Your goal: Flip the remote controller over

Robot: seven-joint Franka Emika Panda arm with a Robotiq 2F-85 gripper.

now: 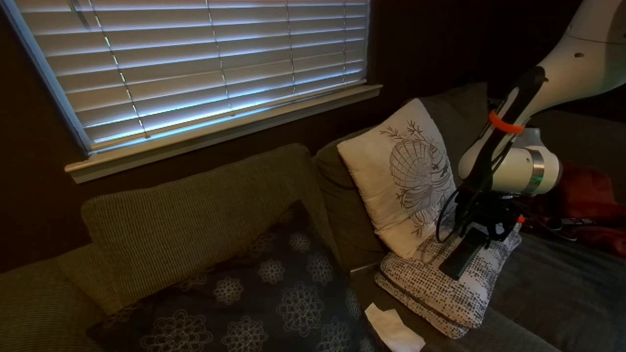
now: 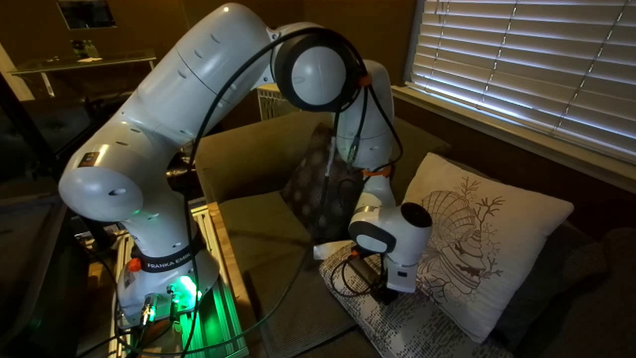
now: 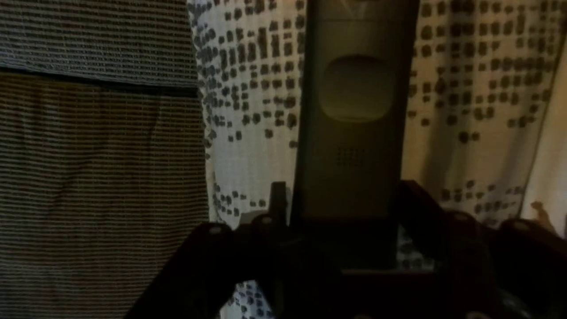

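Speckled cloth cushion (image 1: 447, 296) beneath tool (image 3: 344, 195) and oblong remote controller (image 3: 354, 137)

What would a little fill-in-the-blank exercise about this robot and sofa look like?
1. In the wrist view, the gripper's fingers stand either side of the ____.
2. The band around the arm is ____.
3. The light at the robot's base glows ____.
4. The leaning white cushion shows coral and ____.
Missing words: remote controller; orange; green; seashells.
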